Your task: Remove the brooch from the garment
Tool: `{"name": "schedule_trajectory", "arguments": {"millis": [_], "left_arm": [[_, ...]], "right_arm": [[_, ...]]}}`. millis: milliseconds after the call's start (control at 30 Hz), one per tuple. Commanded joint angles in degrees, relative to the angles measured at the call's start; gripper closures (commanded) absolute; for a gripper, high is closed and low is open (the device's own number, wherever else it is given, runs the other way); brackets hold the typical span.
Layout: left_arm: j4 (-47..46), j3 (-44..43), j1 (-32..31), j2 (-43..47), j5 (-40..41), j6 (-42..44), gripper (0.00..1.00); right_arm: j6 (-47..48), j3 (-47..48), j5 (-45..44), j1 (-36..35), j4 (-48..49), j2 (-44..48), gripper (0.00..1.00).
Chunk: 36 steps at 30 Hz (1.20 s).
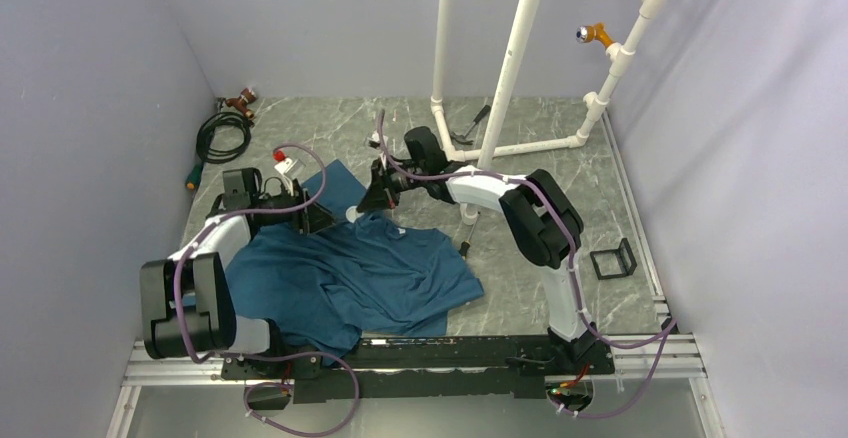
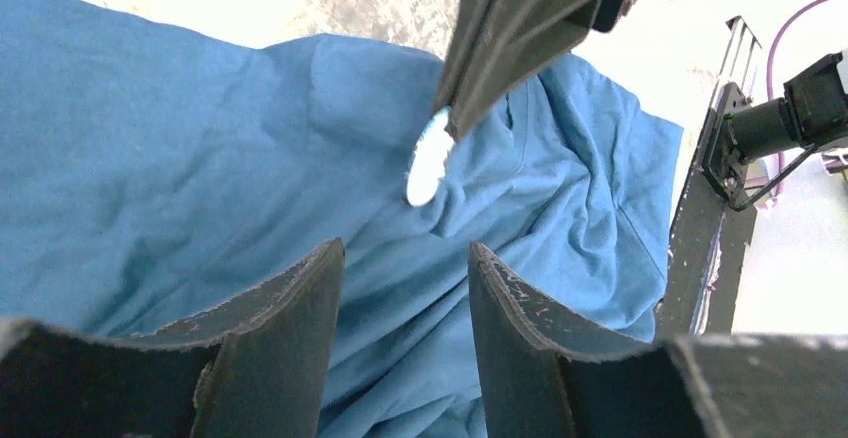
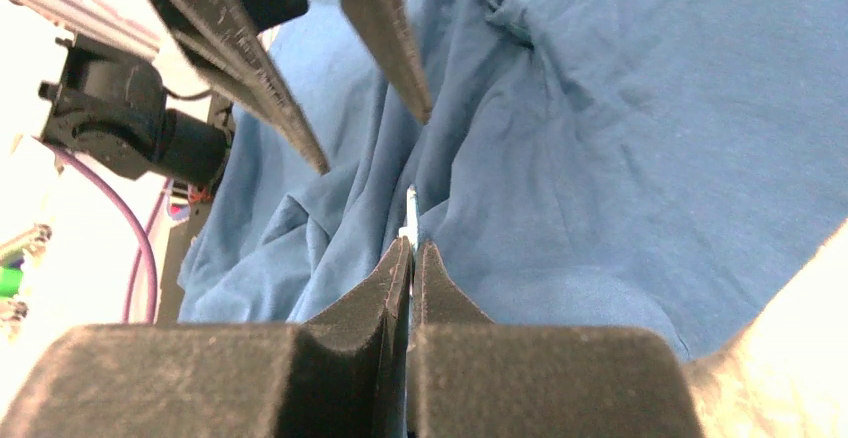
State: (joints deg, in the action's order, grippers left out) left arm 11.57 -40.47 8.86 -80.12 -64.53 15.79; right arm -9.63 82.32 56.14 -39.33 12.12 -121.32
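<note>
The dark teal garment [image 1: 350, 273] lies crumpled on the table between the arms. The brooch [image 2: 428, 163] is a small whitish disc held in the air above the cloth. My right gripper [image 3: 413, 245] is shut on the brooch [image 3: 411, 208], which shows edge-on between its fingertips. In the top view the right gripper [image 1: 378, 203] is at the shirt's far edge near the collar. My left gripper [image 2: 405, 250] is open and empty, hovering over the cloth just short of the brooch, facing the right gripper. In the top view the left gripper [image 1: 318, 220] is close to the right one.
A white pipe frame [image 1: 510, 68] stands at the back. A coiled black cable [image 1: 222, 136] lies at the back left. A small black bracket [image 1: 612, 261] sits on the right. A dark pen-like tool [image 1: 463, 246] lies beside the shirt. Walls close in on both sides.
</note>
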Motion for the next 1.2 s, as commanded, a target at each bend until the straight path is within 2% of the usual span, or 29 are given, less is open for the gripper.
{"name": "schedule_trajectory", "arguments": {"millis": [0, 200, 333, 567, 700, 867, 967, 1000, 1100, 1167], "left_arm": [[-16.6, 4.7, -0.1, 4.0, 1.9, -14.9, 0.46], [-23.0, 6.4, -0.2, 2.6, 2.9, -19.5, 0.47], [-26.9, 6.3, -1.4, 0.5, -0.7, -20.9, 0.46], [-26.6, 4.9, -5.9, -1.8, -1.4, -20.4, 0.5], [-26.8, 4.0, -6.7, -3.3, 0.1, -21.7, 0.63], [-26.8, 4.3, -6.8, -3.0, -0.5, -21.4, 0.88], [-26.3, 4.3, -6.8, -2.6, -2.2, -20.8, 0.97], [-26.6, 4.4, -6.8, -2.7, -2.4, -21.6, 1.0], [-28.1, 4.9, -6.7, -3.3, -2.7, -24.4, 1.0], [-29.7, 5.8, -6.5, -3.3, -3.0, -26.1, 1.0]], "right_arm": [[-7.2, -0.1, -1.6, 1.0, 5.2, -0.1, 1.0], [-9.0, -0.8, 0.5, 0.9, 6.9, 1.0, 1.0], [-8.8, -0.7, 0.8, 0.9, 6.3, 1.4, 1.0], [-8.4, 0.0, 1.6, 0.9, 5.2, 1.6, 1.0], [-8.2, 0.8, 2.8, 1.0, 5.1, 1.2, 1.0], [-7.7, 1.4, 4.3, 1.1, 4.6, 1.2, 1.0], [-7.9, 1.4, 5.2, 1.1, 4.3, 0.9, 1.0], [-8.0, 1.3, 5.5, 1.1, 4.4, 1.0, 0.93], [-7.7, 0.6, 6.0, 1.1, 4.5, 1.0, 0.75], [-6.7, 0.3, 6.4, 1.1, 3.6, 1.1, 0.73]]}}
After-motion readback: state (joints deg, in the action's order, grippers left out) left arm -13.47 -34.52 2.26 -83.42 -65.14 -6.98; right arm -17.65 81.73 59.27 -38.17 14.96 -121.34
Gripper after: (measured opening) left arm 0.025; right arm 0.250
